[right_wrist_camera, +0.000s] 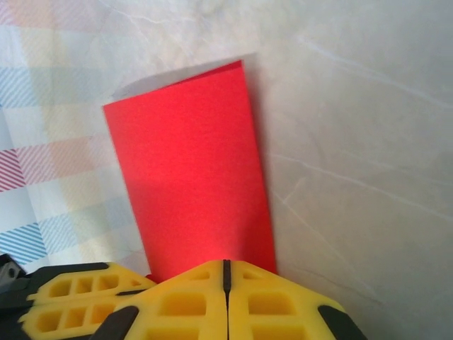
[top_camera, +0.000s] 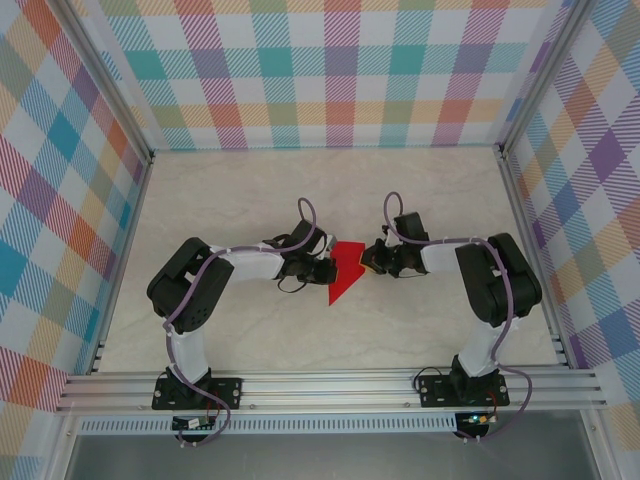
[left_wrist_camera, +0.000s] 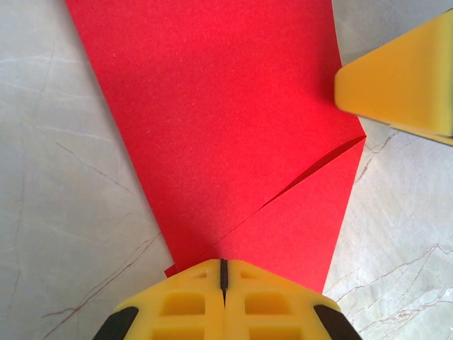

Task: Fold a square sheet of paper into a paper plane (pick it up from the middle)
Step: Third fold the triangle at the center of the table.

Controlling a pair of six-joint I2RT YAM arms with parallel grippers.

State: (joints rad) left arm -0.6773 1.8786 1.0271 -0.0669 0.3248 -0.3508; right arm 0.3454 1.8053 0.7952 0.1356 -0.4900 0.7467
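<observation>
Step in hand: mid-fold, by my reading; the square sheet of paper (top_camera: 345,272) was already an angular, part-folded shape and not yet a dart
Paper's place: middle of the table (top_camera: 250,200), between the two arms
Left gripper (top_camera: 322,270): at the paper's 9 o'clock edge, jaws together; in the left wrist view its fingertips (left_wrist_camera: 191,301) sat on the near corner of the flat sheet, more pressing than pinching as far as I could tell
Right gripper (top_camera: 370,262): at the paper's 3 o'clock edge, jaws together, apparently pressing on the folded red paper that ran toward 12 o'clock in the right wrist view, with a grey shadow on the table at its far end
Crease: one diagonal fold line ran from about 7 o'clock to 2 o'clock in the left wrist view
Next move calls for: pressing along the folded edge while the left holds the sheet flat
Risk: thin paper could slide or buckle if the hold slackens
</observation>
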